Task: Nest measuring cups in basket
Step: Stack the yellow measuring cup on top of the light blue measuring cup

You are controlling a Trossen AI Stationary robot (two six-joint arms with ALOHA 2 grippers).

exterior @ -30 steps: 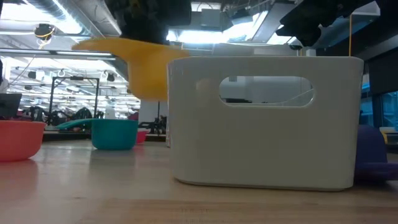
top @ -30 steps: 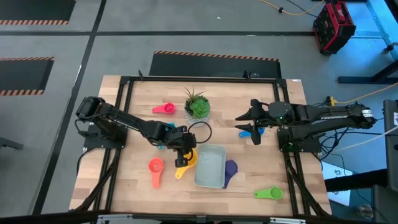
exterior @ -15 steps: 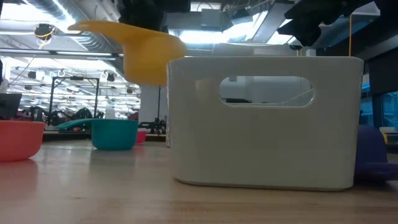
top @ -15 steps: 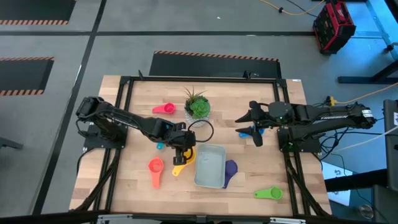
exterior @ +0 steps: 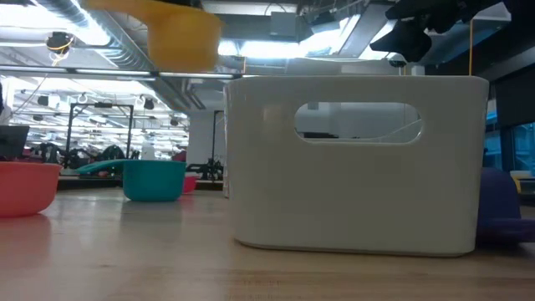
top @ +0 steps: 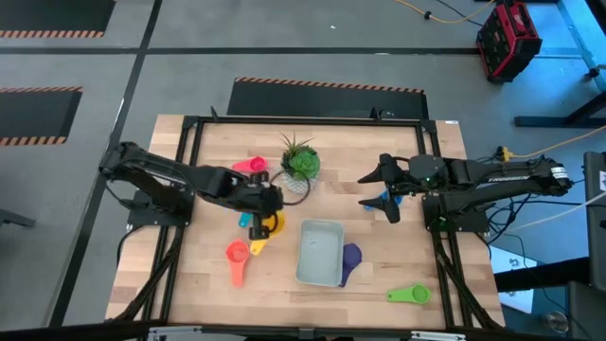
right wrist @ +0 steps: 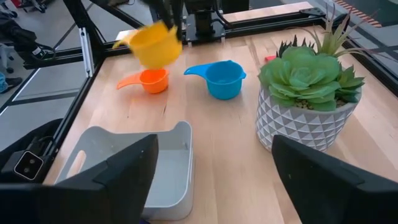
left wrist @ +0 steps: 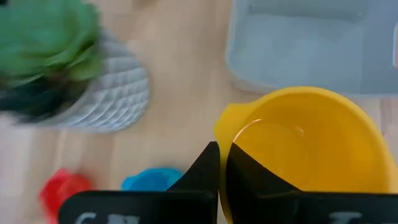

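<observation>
My left gripper (top: 257,218) is shut on a yellow measuring cup (top: 269,227), held high above the table to the left of the pale grey-blue basket (top: 302,256). A teal cup (right wrist: 221,79) and an orange-red cup (right wrist: 152,81) rest on their bases below it. A pink cup (top: 251,166), a purple cup (top: 351,256) and a green cup (top: 409,296) lie on the table. My right gripper (right wrist: 214,143) hangs open at the right with nothing between its fingers. A blue cup (top: 375,201) shows beneath it. My left gripper pinches the yellow cup's wall at the rim (left wrist: 225,146), one finger (left wrist: 249,177) inside the bowl and one outside. The fingers slant down from the table's left. The cup hangs clear of the table, mouth up, its handle (right wrist: 122,42) pointing toward the near edge.
A white pot with a green plant (top: 301,166) stands at the far middle of the table, close to the left gripper. Bare wood lies along the near edge left of the basket.
My left gripper has risen and drawn back toward the table's left, away from the basket. It stays shut on the yellow cup, which has gone up with it and now hangs well above the basket's rim.
</observation>
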